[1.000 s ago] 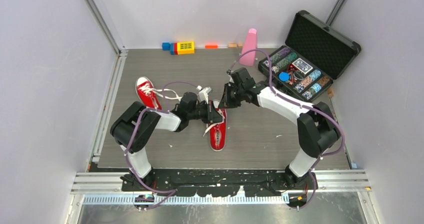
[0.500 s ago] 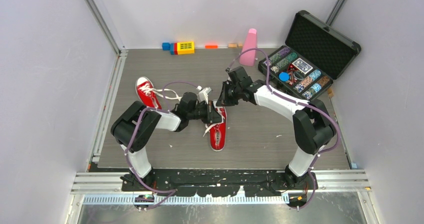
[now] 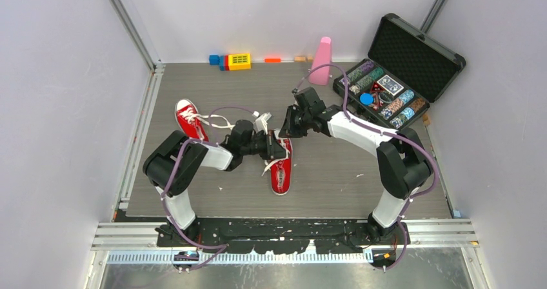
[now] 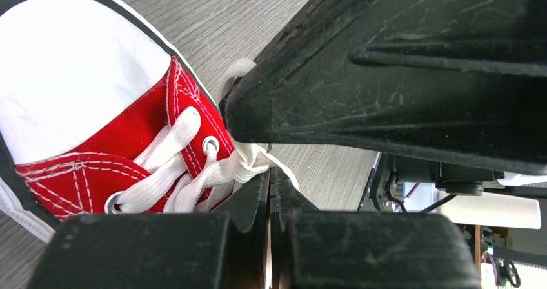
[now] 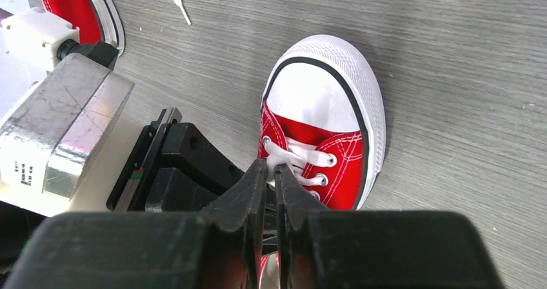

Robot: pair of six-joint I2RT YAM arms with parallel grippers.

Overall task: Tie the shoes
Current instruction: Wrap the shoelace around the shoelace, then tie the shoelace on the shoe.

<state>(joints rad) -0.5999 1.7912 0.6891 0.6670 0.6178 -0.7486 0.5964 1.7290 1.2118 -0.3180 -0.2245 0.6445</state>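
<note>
One shoe (image 3: 281, 171) directly beneath left pincer (image 3: 280, 149), right pincer (image 3: 288, 131) alongside.

Canvas shoe (image 5: 338, 157), rubber toe (image 5: 316, 102); matt woodgrain table (image 5: 451, 57).

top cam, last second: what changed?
Right arm swung slightly left, elbow drawing in; right gripper hovers over the near shoe as before. No visible grab or release. Left gripper stayed shut on the lace; far shoe and chip case unmoved.

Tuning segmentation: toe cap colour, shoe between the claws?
White toe cap; clearest in right wrist view.
</note>
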